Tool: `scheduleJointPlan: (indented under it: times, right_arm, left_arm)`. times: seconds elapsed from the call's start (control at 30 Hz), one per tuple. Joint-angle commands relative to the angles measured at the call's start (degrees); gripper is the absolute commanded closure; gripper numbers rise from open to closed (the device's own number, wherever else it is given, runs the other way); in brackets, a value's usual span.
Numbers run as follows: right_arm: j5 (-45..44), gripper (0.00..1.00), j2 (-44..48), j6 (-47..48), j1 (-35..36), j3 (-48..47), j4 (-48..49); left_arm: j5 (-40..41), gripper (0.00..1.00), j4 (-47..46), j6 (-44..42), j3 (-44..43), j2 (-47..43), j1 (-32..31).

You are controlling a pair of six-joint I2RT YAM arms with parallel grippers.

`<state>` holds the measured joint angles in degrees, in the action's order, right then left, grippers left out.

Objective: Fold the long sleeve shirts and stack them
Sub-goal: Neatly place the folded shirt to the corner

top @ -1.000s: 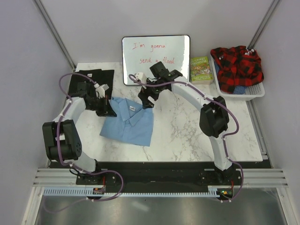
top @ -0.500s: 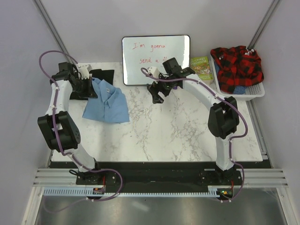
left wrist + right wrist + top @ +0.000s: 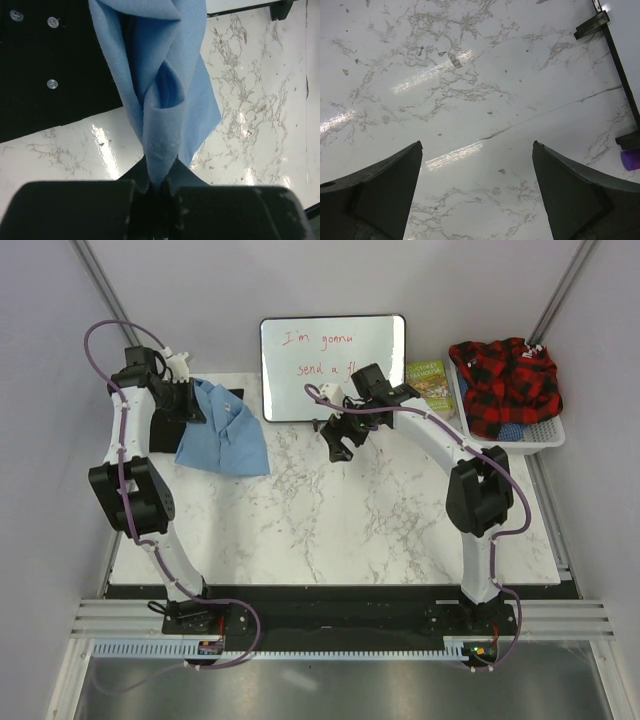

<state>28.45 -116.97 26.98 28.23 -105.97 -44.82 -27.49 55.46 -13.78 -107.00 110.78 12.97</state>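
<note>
A folded light blue shirt [image 3: 226,436] hangs from my left gripper [image 3: 188,402] at the table's far left, over the edge of a folded black shirt [image 3: 222,400] lying there. In the left wrist view the blue shirt [image 3: 160,85] is pinched between the shut jaws of the left gripper [image 3: 159,186], and the black shirt [image 3: 55,60] with white buttons lies below. My right gripper [image 3: 337,443] is open and empty above bare marble in front of the whiteboard; the right wrist view shows its fingers [image 3: 390,190] wide apart.
A whiteboard [image 3: 333,365] with red writing stands at the back centre. A book [image 3: 428,388] lies to its right. A white basket [image 3: 550,432] at the back right holds a red plaid garment [image 3: 505,380]. The marble table [image 3: 380,520] stretches in front.
My left gripper has carried the blue shirt from the table's middle to the far left, over the black shirt. My right gripper moved right and back.
</note>
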Motion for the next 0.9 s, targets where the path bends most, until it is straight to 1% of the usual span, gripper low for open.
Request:
scheduleJointPlan:
  times: [0.0, 0.23, 0.4, 0.47, 0.67, 0.87]
  right_arm:
    - [1.3, 0.02, 2.4, 0.1, -0.5, 0.2, -0.4]
    - [1.5, 0.02, 2.0, 0.0, -0.8, 0.2, -0.9]
    - [1.6, 0.02, 2.0, 0.2, -1.1, 0.2, -1.2]
    - [1.7, 0.02, 2.1, 0.2, -1.2, 0.3, -1.5]
    - [2.2, 0.02, 1.9, 0.5, -1.2, 0.8, -1.9]
    - [2.5, 0.02, 1.6, 0.4, -1.4, 0.9, -2.1]
  left_arm:
    - [-0.5, 0.98, 0.3, -0.9, -6.4, 2.7, -0.1]
    - [-2.4, 0.98, 0.9, -3.2, -16.2, 9.6, -1.1]
    - [-0.6, 0.98, 1.0, -3.0, -22.5, 13.3, -1.7]
    - [0.4, 0.98, 1.1, -4.1, -25.4, 14.1, -1.8]
    - [3.5, 0.98, 2.5, -9.9, -25.7, 12.0, -1.5]
    - [3.1, 0.98, 3.0, -13.5, -25.8, 10.7, -0.7]
